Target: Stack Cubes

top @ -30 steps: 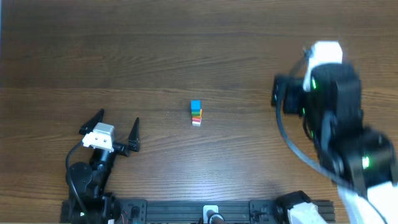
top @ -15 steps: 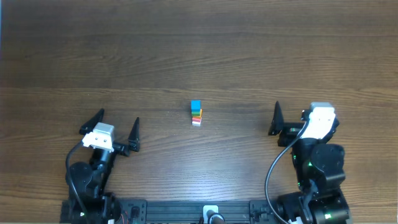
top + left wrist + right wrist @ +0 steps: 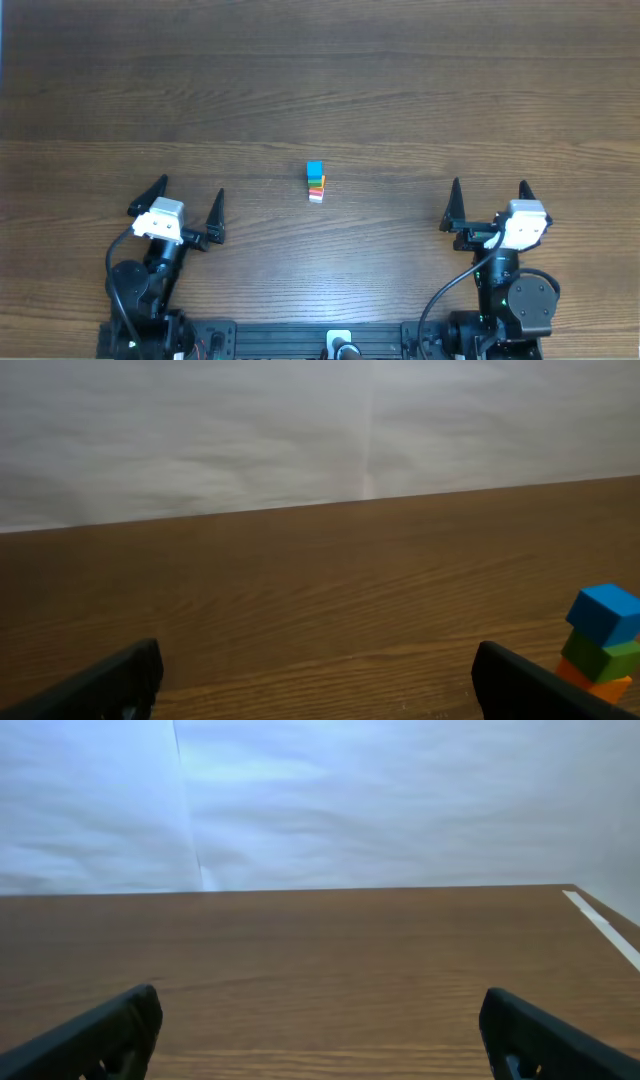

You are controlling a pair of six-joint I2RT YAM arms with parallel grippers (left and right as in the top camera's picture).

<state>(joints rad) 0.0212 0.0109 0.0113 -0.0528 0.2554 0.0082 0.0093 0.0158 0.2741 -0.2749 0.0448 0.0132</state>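
Wooden and dark brown, the table (image 3: pixel 320 80) carries a small stack of cubes (image 3: pixel 316 184) near its middle. The stack stands between the two arms and somewhat farther from their bases than either gripper. From the top down it reads blue cube (image 3: pixel 315 170), green cube (image 3: pixel 316 180), orange cube, pinkish-red cube and white cube (image 3: pixel 316 197), each resting on the one below. The column stands upright, though the left wrist view shows the blue cube turned slightly against the green one under it. The left gripper (image 3: pixel 190 190) sits well above the table, close to its own base at the left side of the table. Its two fingers are spread wide with nothing between them, and it is well apart from the stack. From its wrist camera the stack's upper three cubes show just beyond one black finger (image 3: pixel 530 685). The right gripper (image 3: pixel 489 188) sits close to its base at the right side, likewise spread wide with nothing held, and also well apart from the stack. Its wrist camera looks across the wood grain toward a white backdrop (image 3: pixel 400 800) behind the table, and a pale strip (image 3: pixel 600 925) runs along the wood near the table's edge.
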